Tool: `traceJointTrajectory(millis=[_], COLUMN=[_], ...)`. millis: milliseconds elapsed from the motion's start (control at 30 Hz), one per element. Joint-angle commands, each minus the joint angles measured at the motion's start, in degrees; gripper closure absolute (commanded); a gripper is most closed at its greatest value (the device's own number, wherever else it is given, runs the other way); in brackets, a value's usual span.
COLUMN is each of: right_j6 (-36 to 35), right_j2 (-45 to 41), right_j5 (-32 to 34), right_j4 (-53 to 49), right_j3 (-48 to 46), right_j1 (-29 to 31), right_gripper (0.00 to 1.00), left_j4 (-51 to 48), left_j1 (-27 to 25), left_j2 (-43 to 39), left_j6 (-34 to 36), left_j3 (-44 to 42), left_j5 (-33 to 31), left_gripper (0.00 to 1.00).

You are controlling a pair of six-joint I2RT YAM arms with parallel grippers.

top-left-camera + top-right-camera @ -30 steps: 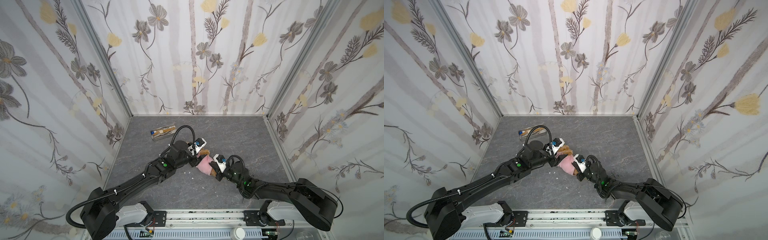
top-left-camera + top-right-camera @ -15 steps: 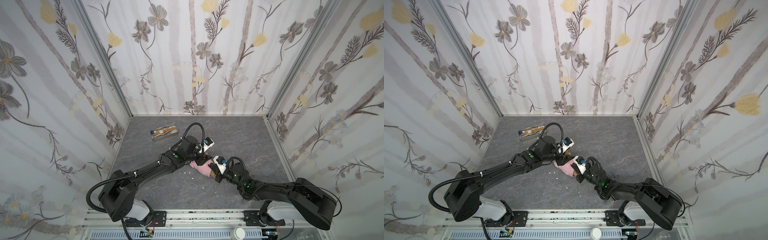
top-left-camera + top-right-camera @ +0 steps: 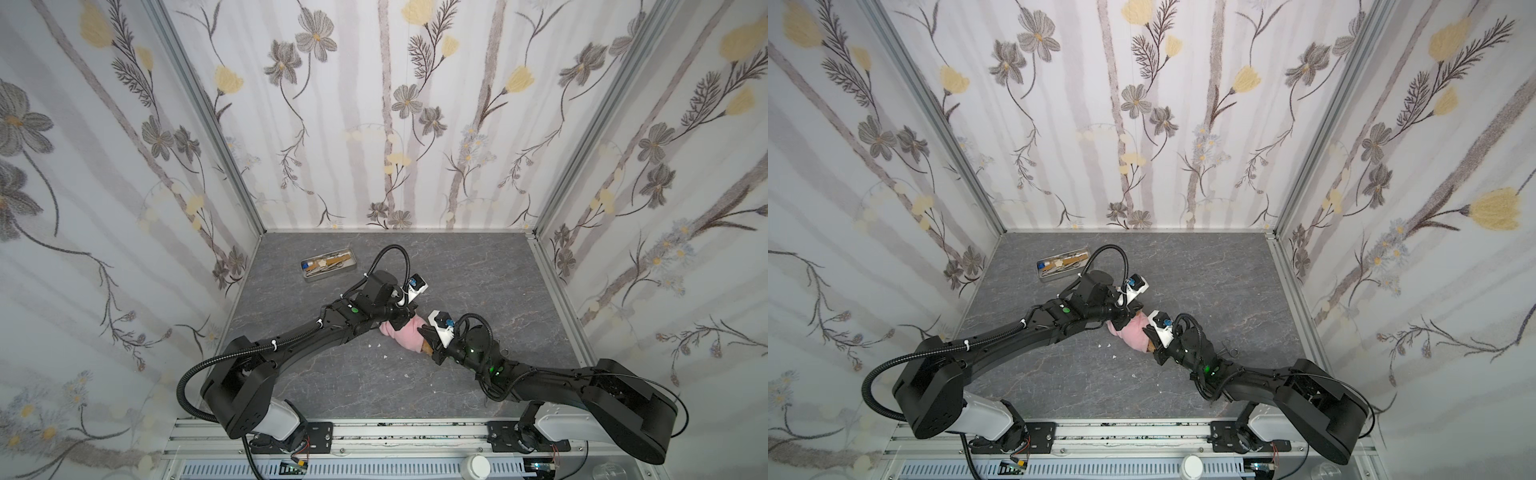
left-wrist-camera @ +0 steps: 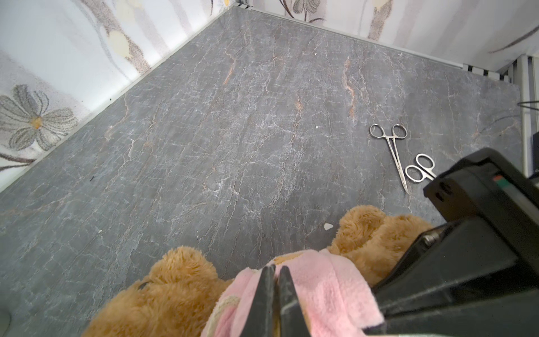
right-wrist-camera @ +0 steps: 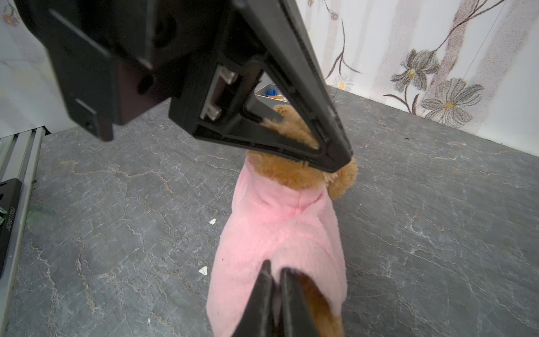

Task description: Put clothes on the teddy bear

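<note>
The teddy bear lies on the grey table in the middle, golden-brown and fluffy, with the pink shirt round its body. In both top views little of it shows except the pink shirt between the two grippers. My left gripper is shut on a fold of the pink shirt at the bear's head end, with brown fur beside it. My right gripper pinches the shirt's lower hem, its jaws a narrow gap apart with pink fabric between them.
A metal tray of small tools stands at the back left. Steel forceps and small scissors lie on the table by the right arm. White crumbs dot the table. Flowered walls close in three sides.
My left arm has swung over the bear's head end and its gripper has shut on the pink shirt. The right gripper stays at the hem, its jaws slightly eased.
</note>
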Motion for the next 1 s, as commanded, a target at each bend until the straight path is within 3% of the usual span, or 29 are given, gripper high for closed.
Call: traceJointTrajectory(millis=[0, 133, 233, 633, 800, 967], right_j6=[2.62, 3.26, 1.91, -5.17, -3.69, -0.76], right_j2=[-4.33, -6.15, -4.70, 6.11, 13.84, 19.61], right_j5=[2.40, 4.67, 7.67, 16.56, 17.02, 18.24], right_j4=[-0.52, -1.12, -1.57, 4.55, 12.85, 17.83], right_j3=[1.50, 3.60, 5.36, 9.27, 7.83, 5.11], right_j1=[0.16, 2.01, 3.95, 6.64, 6.64, 6.64], right_gripper=[0.56, 0.27, 0.23, 0.35, 0.41, 0.55], left_j4=[0.24, 0.43, 0.53, 0.70, 1.20, 3.65], left_j1=[0.22, -0.07, -0.61, -1.79, -1.89, -0.84], left_j2=[-1.36, -2.45, -3.16, -4.66, -4.94, -6.53], left_j6=[-7.16, -17.04, -22.94, -30.08, -33.10, -38.37], left_j3=[1.15, 1.45, 1.34, 0.28, 0.60, -0.14], left_j5=[-0.76, -1.76, -3.24, -1.62, 1.34, 4.03], left_gripper=[1.00, 1.00, 1.00, 1.00, 1.00, 1.00])
